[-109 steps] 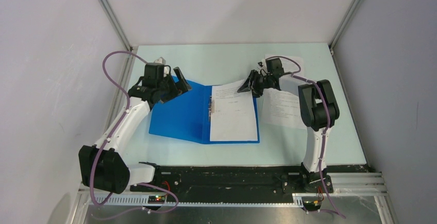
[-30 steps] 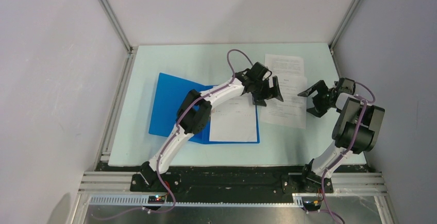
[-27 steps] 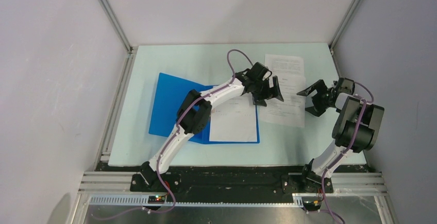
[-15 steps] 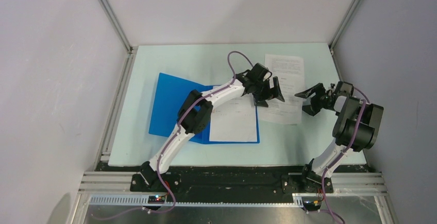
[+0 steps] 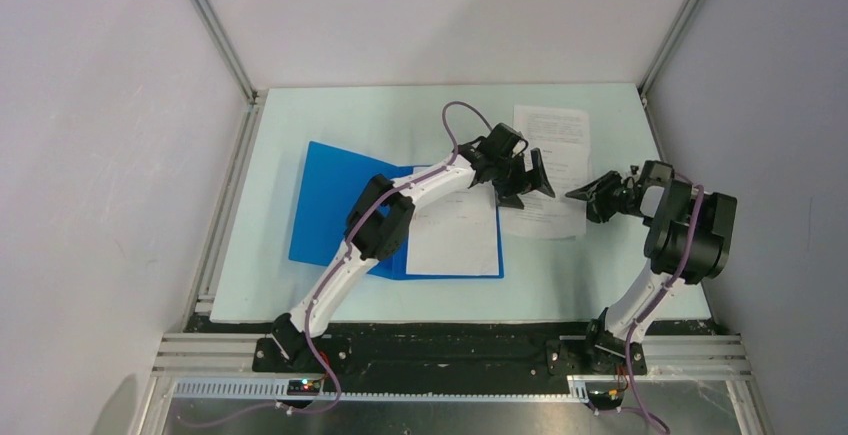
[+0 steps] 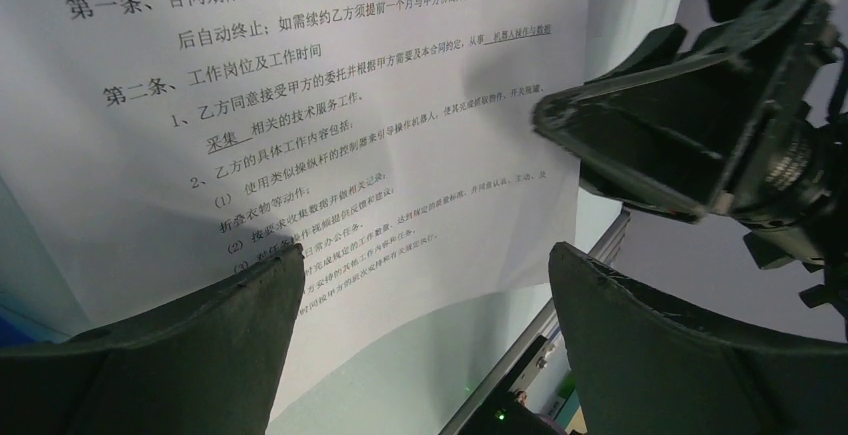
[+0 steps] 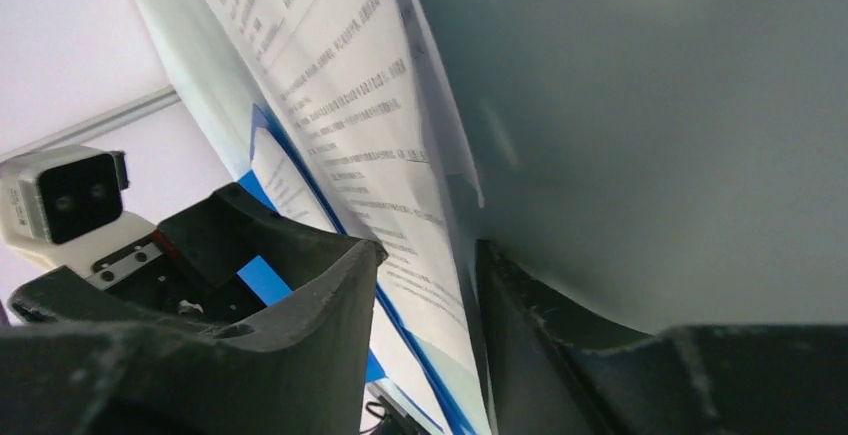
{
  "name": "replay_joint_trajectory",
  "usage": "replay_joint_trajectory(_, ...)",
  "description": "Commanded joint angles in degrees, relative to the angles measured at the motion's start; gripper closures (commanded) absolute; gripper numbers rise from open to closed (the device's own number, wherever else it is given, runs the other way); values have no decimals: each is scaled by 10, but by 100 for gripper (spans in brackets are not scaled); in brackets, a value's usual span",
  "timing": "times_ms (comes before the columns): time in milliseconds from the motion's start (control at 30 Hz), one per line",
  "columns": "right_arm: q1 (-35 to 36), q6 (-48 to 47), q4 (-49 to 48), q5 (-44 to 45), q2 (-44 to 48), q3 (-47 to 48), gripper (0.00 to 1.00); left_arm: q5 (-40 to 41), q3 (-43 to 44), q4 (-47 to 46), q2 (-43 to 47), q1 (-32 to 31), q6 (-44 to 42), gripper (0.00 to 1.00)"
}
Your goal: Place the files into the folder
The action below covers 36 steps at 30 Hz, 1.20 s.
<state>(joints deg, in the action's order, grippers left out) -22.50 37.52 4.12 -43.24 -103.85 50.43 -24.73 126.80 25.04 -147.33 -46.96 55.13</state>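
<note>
Holding one printed white paper sheet (image 5: 455, 235), the blue plastic folder (image 5: 330, 205) awaits two loose sheets (image 5: 552, 130), right end effector (image 5: 588, 198) narrowly apart around one, left end effector (image 5: 528, 187) wide apart.

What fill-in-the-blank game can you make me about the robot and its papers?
The folder has the colour ___.
The left gripper holds its jaws wide ___.
One sheet lies inside the folder, on its ___ cover.
Missing words: blue, open, right.
</note>
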Motion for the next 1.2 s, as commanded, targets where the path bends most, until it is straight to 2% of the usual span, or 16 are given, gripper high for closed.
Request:
replay_joint_trajectory(0,21,-16,0,21,-15,-2,58,-6,2,7,-19,-3,3,2)
replay_joint_trajectory(33,23,-14,-1,23,-16,-2,59,-10,5,3,-19,-3,7,2)
replay_joint_trajectory(100,22,-13,3,27,-12,-2,72,-20,10,-1,-24,-4,10,2)
replay_joint_trajectory(133,21,-12,6,31,-6,-2,84,-21,10,-1,-22,-3,11,2)
replay_joint_trajectory(200,17,-15,24,40,9,-2,99,-20,8,-2,-13,-4,5,2)
replay_joint_trajectory(433,4,-32,83,84,107,-2,100,-31,4,-4,59,2,-8,3)
replay_joint_trajectory(700,5,12,88,43,193,42,100,-92,10,-10,184,16,-43,4)
replay_joint_trajectory(833,39,33,82,47,231,73,100,-67,-74,-9,305,49,-74,3)
replay_joint_trajectory(967,104,63,62,44,229,128,100,-15,-214,-9,437,102,-108,3)
replay_joint_trajectory(1033,165,74,62,37,210,192,100,0,-320,-8,501,150,-119,3)
replay_joint_trajectory(1167,259,67,55,24,185,263,100,-19,-472,-8,632,251,-122,4)
